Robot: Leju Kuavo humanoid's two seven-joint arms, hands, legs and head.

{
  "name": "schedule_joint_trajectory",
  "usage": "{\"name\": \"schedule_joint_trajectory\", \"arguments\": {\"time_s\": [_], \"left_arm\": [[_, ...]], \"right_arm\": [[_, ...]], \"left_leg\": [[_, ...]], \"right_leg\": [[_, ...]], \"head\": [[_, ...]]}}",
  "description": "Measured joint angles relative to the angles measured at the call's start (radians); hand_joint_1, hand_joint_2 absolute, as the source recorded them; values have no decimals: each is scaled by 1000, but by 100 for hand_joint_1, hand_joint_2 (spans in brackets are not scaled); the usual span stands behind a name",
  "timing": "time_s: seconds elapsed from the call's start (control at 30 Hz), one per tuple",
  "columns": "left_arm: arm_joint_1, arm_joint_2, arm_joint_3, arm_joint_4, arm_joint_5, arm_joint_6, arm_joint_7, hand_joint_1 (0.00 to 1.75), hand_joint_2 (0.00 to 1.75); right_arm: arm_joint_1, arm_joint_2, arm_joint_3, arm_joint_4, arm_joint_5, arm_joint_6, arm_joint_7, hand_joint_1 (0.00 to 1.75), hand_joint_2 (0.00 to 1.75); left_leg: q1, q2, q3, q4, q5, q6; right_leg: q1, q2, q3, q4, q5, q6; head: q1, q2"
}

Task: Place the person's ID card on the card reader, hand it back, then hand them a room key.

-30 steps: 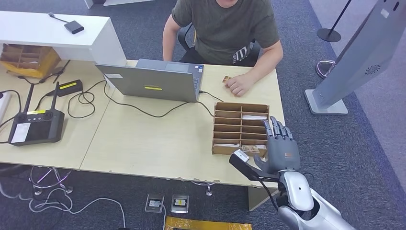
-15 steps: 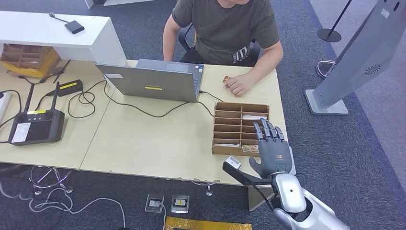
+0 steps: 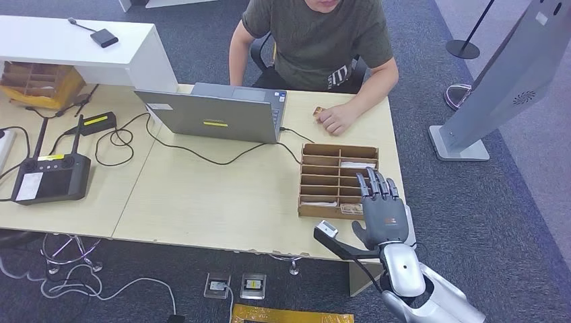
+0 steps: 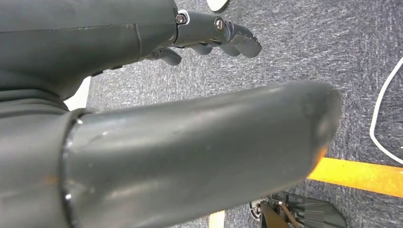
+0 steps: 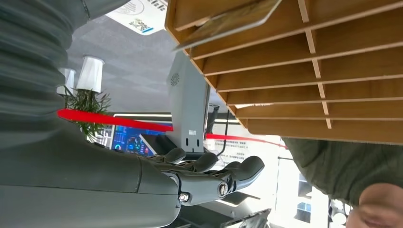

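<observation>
A: Head view first. Where's the right hand (image 3: 382, 214)?
B: Raised over the near right corner of the wooden slotted tray (image 3: 322, 180), fingers straight and spread, nothing in it. Whether it touches the tray can't be told.
A: Cards?
B: A card (image 3: 352, 209) lies in the tray's nearest right slot, just beside the hand. Another pale card (image 3: 357, 164) sits in a far right slot. The person (image 3: 316, 40) sits across the table (image 3: 202, 202), one hand (image 3: 334, 120) resting on it beside a small brown object (image 3: 318, 110), too small to identify.
A: Card reader?
B: Can't tell which item it is. A laptop (image 3: 215, 113) stands in the middle, and a black device with antennas (image 3: 50, 176) sits at the far left.
A: Left wrist view?
B: The left hand (image 4: 180, 118) hangs over grey carpet (image 4: 304, 42), thumb big in frame, fingers (image 4: 223, 40) loosely extended, holding nothing. A yellow floor stripe (image 4: 361, 175) runs nearby.
A: Right wrist view?
B: The right hand's fingers (image 5: 223, 175) are extended and empty, apart from the tray (image 5: 304, 71). A card (image 5: 228, 21) pokes out of one slot. The person's dark green shirt (image 5: 332, 161) sits at the edge.
</observation>
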Motion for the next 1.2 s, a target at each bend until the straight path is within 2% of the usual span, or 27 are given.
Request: {"name": "schedule_joint_trajectory", "arguments": {"time_s": [0.93, 1.2], "left_arm": [[0, 7, -4, -6, -1, 6, 10, 0, 0], [0, 7, -5, -9, 6, 9, 11, 0, 0]], "right_arm": [[-2, 7, 5, 52, -22, 18, 20, 0, 175], [-4, 8, 7, 59, -60, 41, -1, 0, 175]], "left_leg": [[0, 0, 0, 0, 0, 0], [0, 0, 0, 0, 0, 0]], "right_leg": [[0, 0, 0, 0, 0, 0], [0, 0, 0, 0, 0, 0]], "head": [[0, 0], [0, 0]]}}
